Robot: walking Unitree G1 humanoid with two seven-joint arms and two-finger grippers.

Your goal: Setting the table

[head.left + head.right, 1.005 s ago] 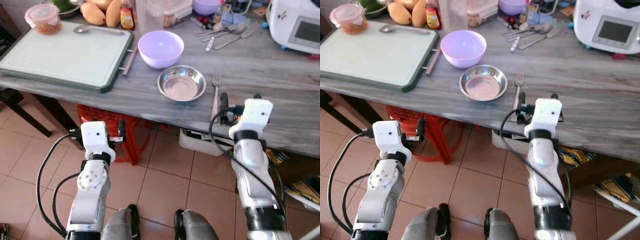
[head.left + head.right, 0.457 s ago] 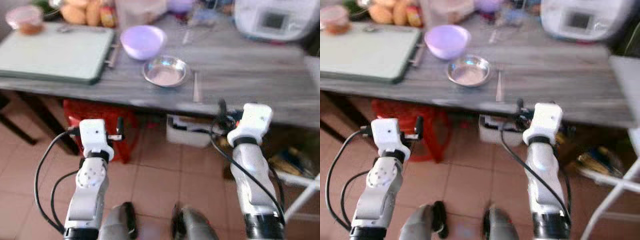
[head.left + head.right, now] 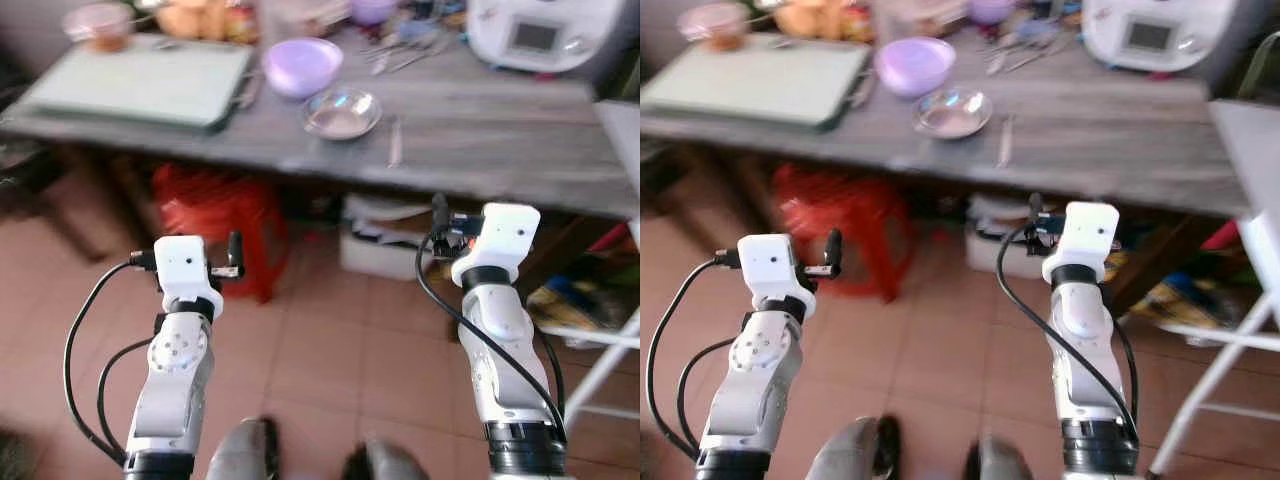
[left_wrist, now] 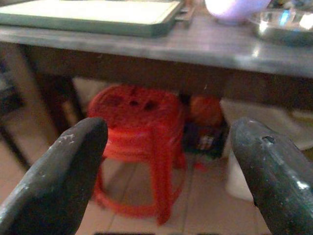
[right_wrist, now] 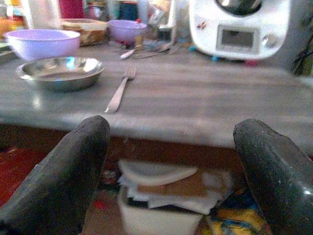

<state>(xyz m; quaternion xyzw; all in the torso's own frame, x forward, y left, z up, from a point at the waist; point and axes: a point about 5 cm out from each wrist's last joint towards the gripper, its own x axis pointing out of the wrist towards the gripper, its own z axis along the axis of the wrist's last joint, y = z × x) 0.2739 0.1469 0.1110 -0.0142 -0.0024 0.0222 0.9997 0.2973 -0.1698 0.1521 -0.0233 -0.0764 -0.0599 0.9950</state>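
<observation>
The grey wooden table (image 3: pixel 500 120) runs across the top of your head views, and you are standing back from it on the tiled floor (image 3: pixel 330 360). At its far left lies the large pale green cutting board (image 3: pixel 150 80), with a red-lidded container (image 3: pixel 100 20) at its far corner. To the right of the board sits the lavender bowl (image 3: pixel 303 65), and just in front of it, nearer you, the steel dish (image 3: pixel 342 112); the 2 look close together, perhaps touching. The fork (image 3: pixel 396 142) lies just right of the dish, apart from it, its tines pointing away from you. At the far right stands a white appliance (image 3: pixel 530 35) with a small screen, with loose cutlery (image 3: pixel 400 58) lying left of it. Under the table you can see a red plastic stool (image 3: pixel 215 215) and a white bin (image 3: pixel 385 240). Your left gripper (image 4: pixel 161 161) hovers at about table height, facing the stool, jaws wide apart and holding nothing. Your right gripper (image 5: pixel 171 166) hovers short of the table edge, facing the fork and dish, jaws likewise spread and empty.
</observation>
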